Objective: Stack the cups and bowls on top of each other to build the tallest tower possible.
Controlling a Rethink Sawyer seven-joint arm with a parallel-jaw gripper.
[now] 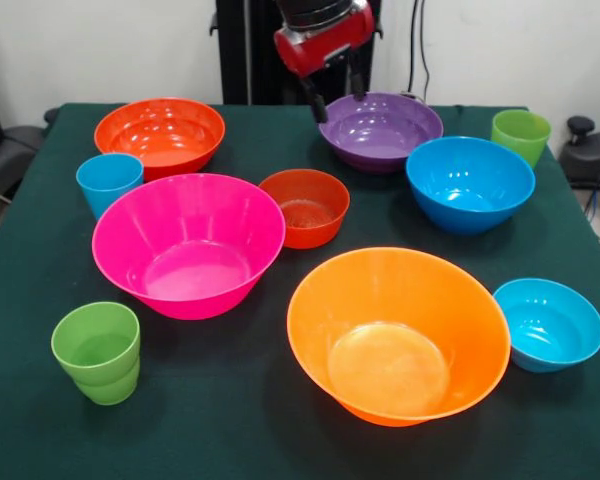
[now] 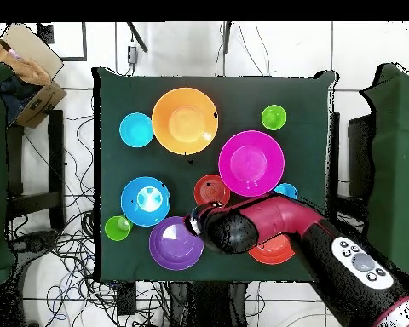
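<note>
From the front, the red and black gripper hangs over the near rim of the glossy purple plastic bowl, its jaws parted and holding nothing. No tower exists yet: the large pink plastic bowl, large orange plastic bowl and the rest sit apart on the green tabletop. A pinch on the thin rim could slip, or tip the bowl toward the small red-orange plastic bowl.

From overhead, the arm hides the jaws; its bulk crosses the medium red-orange bowl, which a low swing might nudge.
</note>
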